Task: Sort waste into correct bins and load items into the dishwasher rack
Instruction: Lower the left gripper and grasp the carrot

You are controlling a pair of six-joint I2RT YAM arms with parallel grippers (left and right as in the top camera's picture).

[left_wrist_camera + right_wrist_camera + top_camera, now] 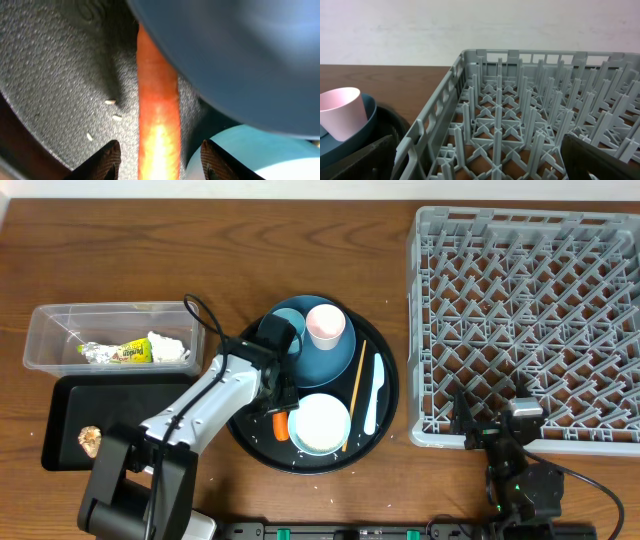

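Observation:
The orange carrot piece [281,424] lies on the round black tray [388,380], just left of the white bowl, its far end at the dark-blue plate [325,365]. My left gripper [160,160] is open, one finger on each side of the carrot [157,110] without touching it. Rice grains [111,102] lie beside it. The pink cup [325,325] and light-blue cup [285,332] stand on the plate. A chopstick [354,395] and white utensil [374,392] lie to the right. My right gripper [485,165] is open and empty at the dishwasher rack's [420,330] front edge.
The clear tub [35,345] at the left holds the wrapper [130,352], foil [92,353] and tissue [168,348]. The black rectangular tray [130,405] in front of it holds the brown lump [89,440]. The plate's rim [240,60] overhangs the carrot.

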